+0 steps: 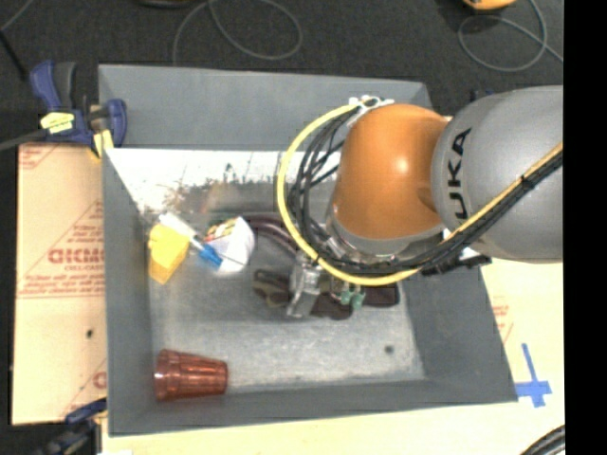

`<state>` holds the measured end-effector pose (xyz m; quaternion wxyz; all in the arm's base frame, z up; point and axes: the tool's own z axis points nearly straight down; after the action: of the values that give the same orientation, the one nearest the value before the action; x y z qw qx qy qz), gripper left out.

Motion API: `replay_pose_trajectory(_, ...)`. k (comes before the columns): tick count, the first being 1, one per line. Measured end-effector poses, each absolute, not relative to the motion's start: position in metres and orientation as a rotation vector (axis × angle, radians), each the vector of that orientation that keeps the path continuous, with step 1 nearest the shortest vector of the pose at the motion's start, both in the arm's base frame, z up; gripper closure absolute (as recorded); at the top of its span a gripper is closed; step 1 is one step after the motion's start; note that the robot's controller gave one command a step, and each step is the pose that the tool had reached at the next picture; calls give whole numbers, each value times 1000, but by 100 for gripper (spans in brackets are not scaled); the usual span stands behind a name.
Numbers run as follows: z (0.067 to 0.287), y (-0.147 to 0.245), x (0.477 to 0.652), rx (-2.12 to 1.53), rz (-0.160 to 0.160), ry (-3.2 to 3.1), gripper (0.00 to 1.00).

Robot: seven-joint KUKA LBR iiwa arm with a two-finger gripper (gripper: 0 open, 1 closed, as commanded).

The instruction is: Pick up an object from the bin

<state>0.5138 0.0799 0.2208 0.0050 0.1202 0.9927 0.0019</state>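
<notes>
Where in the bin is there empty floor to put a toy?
The bare bin floor lies right of the reddish cup, below the gripper. It is crowded around the yellow block, white wrapper and dark things by the gripper.

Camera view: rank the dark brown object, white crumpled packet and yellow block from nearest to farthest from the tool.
1. Dark brown object, mid-bin, right beside the tool.
2. White crumpled packet, up and left of the tool.
3. Yellow block, near the left wall.
</notes>
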Motion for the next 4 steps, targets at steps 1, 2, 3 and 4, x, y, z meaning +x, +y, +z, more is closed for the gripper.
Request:
replay_pose_trajectory(1, 221, 80, 514, 377, 6, 3109, 100)
replay_pose_trajectory(2, 221, 80, 514, 377, 6, 3109, 100)
replay_pose_trajectory(3, 221, 80, 514, 377, 6, 3109, 100)
replay_pose_trajectory(4, 221, 80, 514, 378, 6, 3109, 100)
